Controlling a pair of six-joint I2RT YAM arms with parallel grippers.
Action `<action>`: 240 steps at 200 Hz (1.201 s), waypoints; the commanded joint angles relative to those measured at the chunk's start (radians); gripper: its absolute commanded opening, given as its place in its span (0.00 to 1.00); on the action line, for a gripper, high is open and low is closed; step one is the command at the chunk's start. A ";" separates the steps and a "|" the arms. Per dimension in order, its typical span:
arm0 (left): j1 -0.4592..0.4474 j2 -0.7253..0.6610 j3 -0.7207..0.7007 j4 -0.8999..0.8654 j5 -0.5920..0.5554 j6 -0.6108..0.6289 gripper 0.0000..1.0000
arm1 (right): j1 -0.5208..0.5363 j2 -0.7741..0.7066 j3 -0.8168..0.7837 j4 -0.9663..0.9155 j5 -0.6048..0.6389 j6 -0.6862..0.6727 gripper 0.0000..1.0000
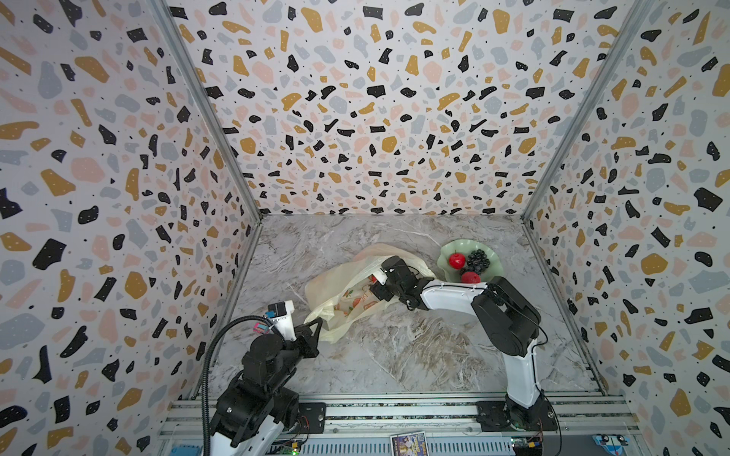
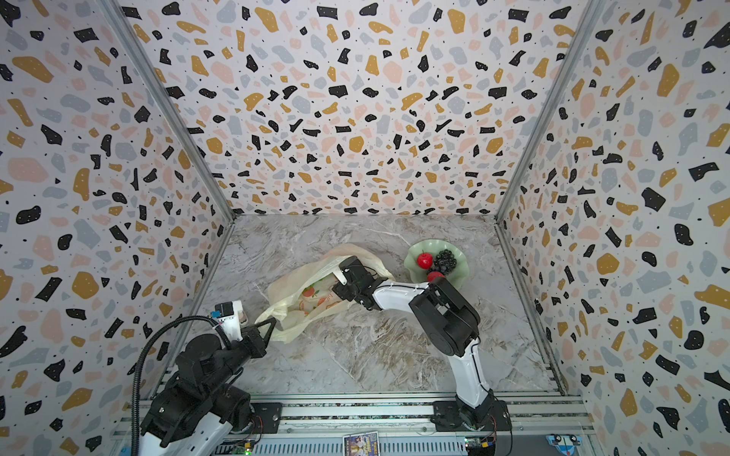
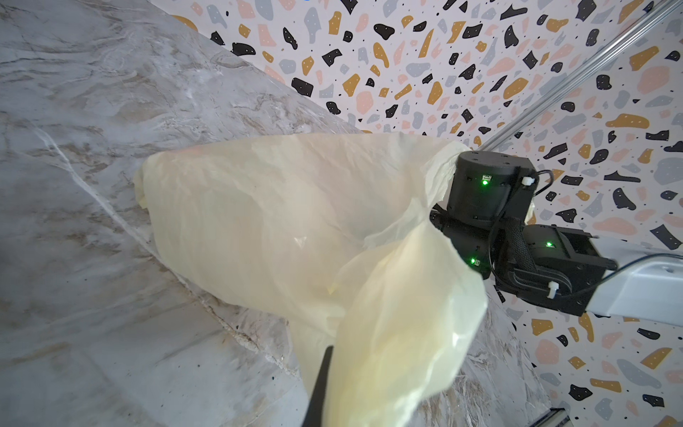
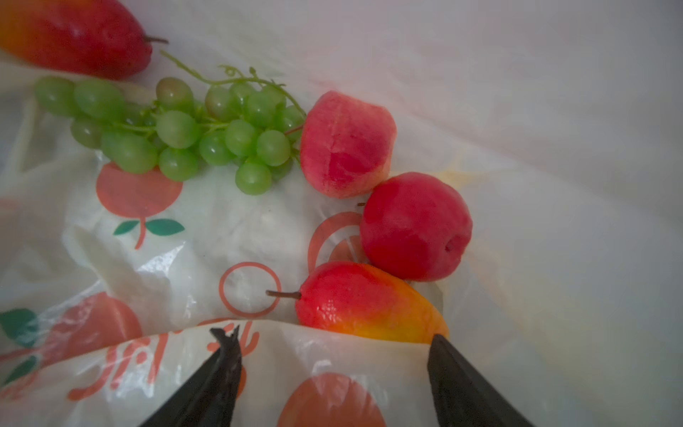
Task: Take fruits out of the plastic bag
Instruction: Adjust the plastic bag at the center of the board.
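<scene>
Near the middle of the surface [image 1: 395,355], a bit toward its left edge, lies the plastic bag [image 1: 343,294]. It is thin and pale yellow with orange fruit pictures on it. The right wrist view shows fruits [image 4: 406,222] inside it: a bunch of green grapes [image 4: 177,136], a pink-red fruit [image 4: 347,148] touching the grapes, a red apple [image 4: 415,231] just beside that, and a red and yellow fruit [image 4: 366,303] touching the apple. One big red fruit [image 4: 77,37] lies past the grapes, partly cut off by the picture edge.

The right hand [image 4: 332,336] is inside the bag's mouth. Its two fingers stand wide apart and hold nothing. One fingertip [image 4: 445,355] is right at the yellow end of the red and yellow fruit.

The left hand [image 1: 318,324] is at the end of the bag nearest the front left corner of the surface. It is squeezed shut on a bit of the thin plastic.

Toward the far right corner sits a pale green dish [image 1: 464,246] with a wavy rim. Two round apples [image 1: 457,259] and a bunch of dark grapes [image 1: 478,260] lie in it, close together.
</scene>
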 commanded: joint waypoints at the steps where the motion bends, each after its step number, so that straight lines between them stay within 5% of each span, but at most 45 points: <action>1: -0.002 -0.010 -0.010 0.028 0.021 0.018 0.00 | -0.036 0.003 -0.005 0.049 -0.126 0.186 0.81; 22: -0.002 -0.003 -0.014 0.030 0.031 0.020 0.00 | -0.047 0.010 -0.008 0.087 -0.187 0.255 0.78; 78: -0.002 0.009 -0.016 0.035 0.035 0.022 0.00 | -0.007 0.024 0.003 0.184 -0.247 0.343 0.52; 141: -0.002 0.009 -0.017 0.034 0.031 0.020 0.00 | -0.022 0.147 0.091 0.142 -0.154 0.370 0.57; 240: -0.002 0.006 -0.008 0.023 0.028 0.026 0.00 | -0.054 -0.064 -0.220 0.145 -0.122 0.396 0.57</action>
